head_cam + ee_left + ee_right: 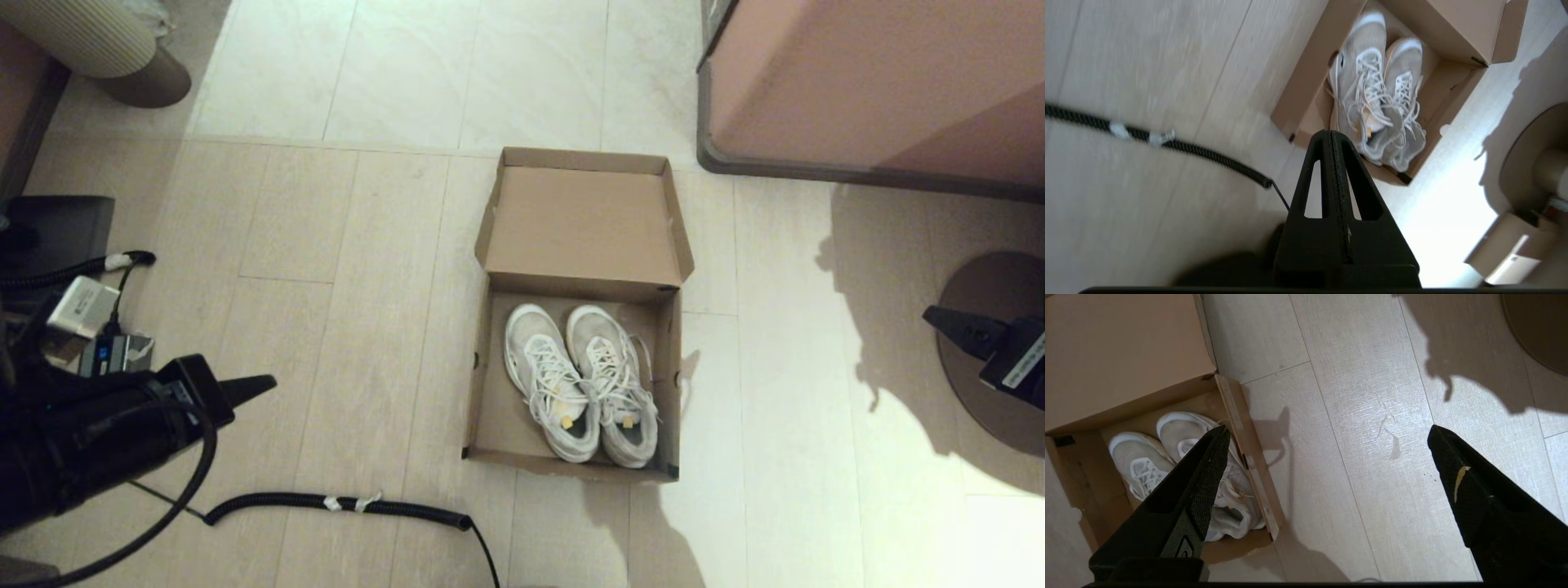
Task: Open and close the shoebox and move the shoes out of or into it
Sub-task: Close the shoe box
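Note:
The brown cardboard shoebox (pixel 490 392) sits on the floor in the middle of the head view, its hinged lid (pixel 584 220) flipped back and open. Inside lie the two white lace-up shoes (pixel 580 380) side by side, toes toward the lid, each with a small tan tag. My left gripper (pixel 265 382) hovers well to the left of the box, shut and empty; from the left wrist, the shoes (pixel 1378 94) lie beyond its tip (pixel 1331 132). My right gripper (pixel 1327 435) hangs open over bare floor to the right of the box (pixel 1249 465).
A large pinkish cabinet (pixel 873 82) stands at the back right. A round brown base (pixel 992 327) lies at the right edge under my right arm. A coiled black cable (pixel 343 502) runs along the floor near the box's front left. A ribbed bin (pixel 114 49) is at the back left.

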